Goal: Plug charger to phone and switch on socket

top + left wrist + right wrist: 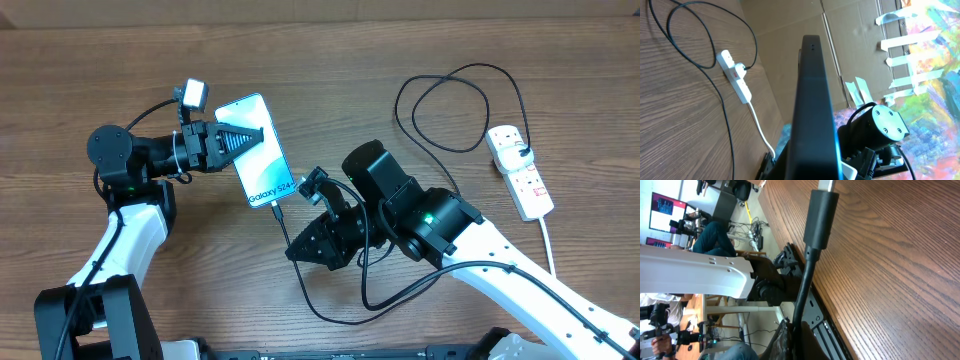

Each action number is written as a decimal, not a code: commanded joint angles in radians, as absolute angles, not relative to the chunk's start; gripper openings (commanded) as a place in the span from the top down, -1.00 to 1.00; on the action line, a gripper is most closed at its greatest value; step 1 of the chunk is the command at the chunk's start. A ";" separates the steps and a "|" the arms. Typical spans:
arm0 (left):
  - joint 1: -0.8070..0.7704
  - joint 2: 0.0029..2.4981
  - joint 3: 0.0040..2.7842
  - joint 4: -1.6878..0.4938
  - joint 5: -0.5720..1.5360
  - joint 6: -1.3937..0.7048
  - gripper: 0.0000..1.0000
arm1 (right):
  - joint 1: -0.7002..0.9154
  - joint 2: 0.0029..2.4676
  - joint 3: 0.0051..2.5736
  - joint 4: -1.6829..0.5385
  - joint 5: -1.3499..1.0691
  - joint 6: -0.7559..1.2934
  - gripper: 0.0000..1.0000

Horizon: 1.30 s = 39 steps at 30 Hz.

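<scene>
At centre-left the left hand (238, 139) is clamped on the phone (262, 165). Just below the phone's lower edge, the right hand (295, 248) pinches the charger (819, 215) behind its connector. This looks like the plugging-in step. Next: seat the tip squarely, then switch the socket (520, 172) far right.

The left end effector (238, 138) hid part of the phone (262, 168) screen. The charger (819, 215) tip was cut off by the top edge in the right wrist view. The right end effector (789, 340) was a dark blur, its grip unclear. The socket (532, 190) switches were too small to read.
</scene>
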<state>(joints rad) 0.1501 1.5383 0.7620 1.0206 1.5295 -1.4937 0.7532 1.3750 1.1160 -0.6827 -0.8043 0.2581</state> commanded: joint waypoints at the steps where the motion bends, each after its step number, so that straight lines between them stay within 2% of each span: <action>1: 0.147 1.530 0.782 1.030 1.518 -1.505 0.91 | 0.752 1.373 1.113 -0.678 -0.803 0.258 0.92; 39: 0.147 1.530 0.782 1.030 1.519 -1.504 0.91 | 0.752 1.373 1.114 -0.720 -0.786 0.256 0.92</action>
